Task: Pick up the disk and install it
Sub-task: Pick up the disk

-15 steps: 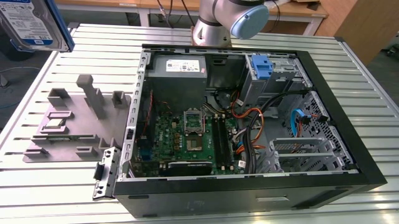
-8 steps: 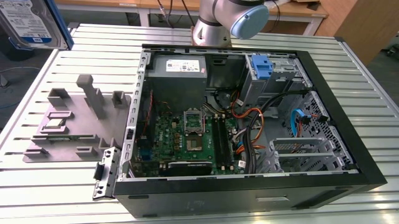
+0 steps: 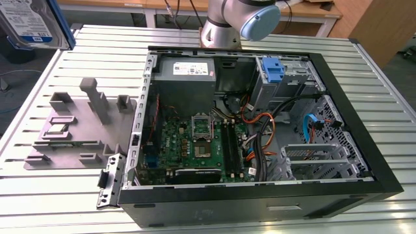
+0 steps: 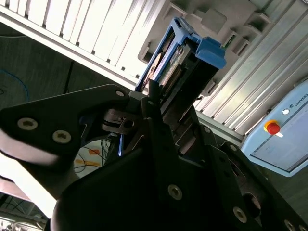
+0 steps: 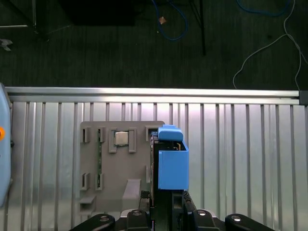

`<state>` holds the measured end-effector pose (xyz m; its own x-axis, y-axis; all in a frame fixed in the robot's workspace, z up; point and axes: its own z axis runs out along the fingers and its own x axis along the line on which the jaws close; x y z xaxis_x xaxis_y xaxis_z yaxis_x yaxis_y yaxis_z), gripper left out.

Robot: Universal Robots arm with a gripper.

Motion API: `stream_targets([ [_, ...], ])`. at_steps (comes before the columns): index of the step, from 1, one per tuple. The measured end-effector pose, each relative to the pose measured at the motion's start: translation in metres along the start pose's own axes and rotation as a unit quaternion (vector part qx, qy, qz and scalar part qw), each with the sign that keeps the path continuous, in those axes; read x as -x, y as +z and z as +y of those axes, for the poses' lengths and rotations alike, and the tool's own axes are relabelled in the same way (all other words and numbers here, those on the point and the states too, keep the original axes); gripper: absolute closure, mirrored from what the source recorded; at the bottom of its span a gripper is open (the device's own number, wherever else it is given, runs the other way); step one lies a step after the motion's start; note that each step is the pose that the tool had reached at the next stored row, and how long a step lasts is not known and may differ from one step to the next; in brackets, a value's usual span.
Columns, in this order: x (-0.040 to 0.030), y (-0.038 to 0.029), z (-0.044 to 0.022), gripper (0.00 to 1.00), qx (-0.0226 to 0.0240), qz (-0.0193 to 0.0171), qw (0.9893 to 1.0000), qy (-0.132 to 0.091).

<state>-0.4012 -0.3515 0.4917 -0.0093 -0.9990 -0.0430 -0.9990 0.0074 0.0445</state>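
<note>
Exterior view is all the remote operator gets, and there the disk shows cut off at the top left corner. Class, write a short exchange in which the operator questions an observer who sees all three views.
Operator: In the exterior view I see the disk at the corner of the frame. Is it held?
Observer: Yes. In the second wrist view the gripper is shut on one end of the disk, and the blue rail's tab sticks out at the far end.
Operator: What is the disk lined up with?
Observer: In the first wrist view it overlaps one edge of the grey fixture tray, which lies on the slatted table.
</note>
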Motion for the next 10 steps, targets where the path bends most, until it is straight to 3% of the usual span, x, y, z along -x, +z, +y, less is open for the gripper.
stream_targets([
  [5, 0.0003, -0.0063, 0.0003, 0.65, 0.0, 0.0, 1.0, 0.0],
  [10, 0.0003, -0.0071, 0.0003, 0.65, 0.0, 0.0, 1.0, 0.0],
])
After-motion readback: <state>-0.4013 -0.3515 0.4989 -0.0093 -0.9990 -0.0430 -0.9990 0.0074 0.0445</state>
